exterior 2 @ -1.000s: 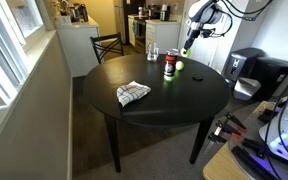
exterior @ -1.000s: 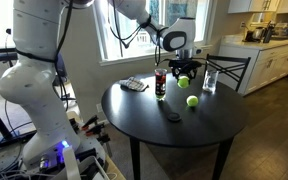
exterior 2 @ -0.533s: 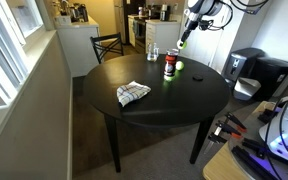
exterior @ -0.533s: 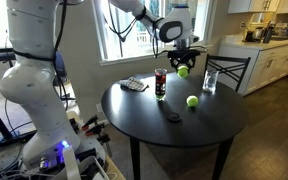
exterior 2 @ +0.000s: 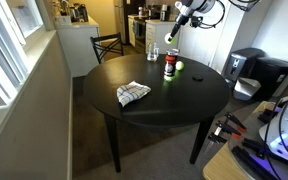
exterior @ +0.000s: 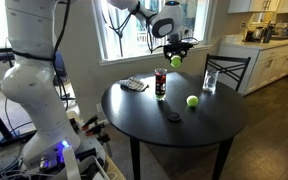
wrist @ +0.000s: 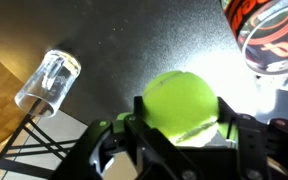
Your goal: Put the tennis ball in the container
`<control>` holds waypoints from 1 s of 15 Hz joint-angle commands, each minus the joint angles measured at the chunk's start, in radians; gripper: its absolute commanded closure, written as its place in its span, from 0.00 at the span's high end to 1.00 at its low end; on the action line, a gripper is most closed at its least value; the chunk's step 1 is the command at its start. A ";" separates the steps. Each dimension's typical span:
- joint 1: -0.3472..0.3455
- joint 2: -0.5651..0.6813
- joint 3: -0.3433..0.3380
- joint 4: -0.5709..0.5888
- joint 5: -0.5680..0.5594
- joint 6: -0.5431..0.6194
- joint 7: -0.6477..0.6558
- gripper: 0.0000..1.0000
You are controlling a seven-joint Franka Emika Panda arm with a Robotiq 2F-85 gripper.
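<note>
My gripper (exterior: 175, 58) is shut on a yellow-green tennis ball (wrist: 179, 103) and holds it in the air, above and a little to the side of the container (exterior: 161, 83). The container is a tall clear can with a red band, standing upright on the round black table (exterior: 199, 125). It also shows in an exterior view (exterior 2: 169, 64) and at the top right of the wrist view (wrist: 269, 35). A second tennis ball (exterior: 192, 101) lies on the table next to the can, also seen in an exterior view (exterior 2: 180, 67).
A clear drinking glass (exterior: 210, 81) stands near the table's far edge, also in the wrist view (wrist: 47, 80). A checkered cloth (exterior 2: 132, 93) and a small dark object (exterior: 172, 117) lie on the table. A black chair (exterior: 230, 68) stands behind it.
My gripper has risen with the tennis ball and moved sideways toward the space above the can. The second ball and the can have not moved.
</note>
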 commanded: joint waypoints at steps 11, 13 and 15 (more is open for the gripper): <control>0.071 -0.165 -0.033 -0.126 0.135 -0.278 -0.161 0.43; 0.085 -0.174 -0.049 -0.156 0.122 -0.275 -0.154 0.43; 0.098 -0.169 -0.069 -0.180 0.095 -0.250 -0.129 0.43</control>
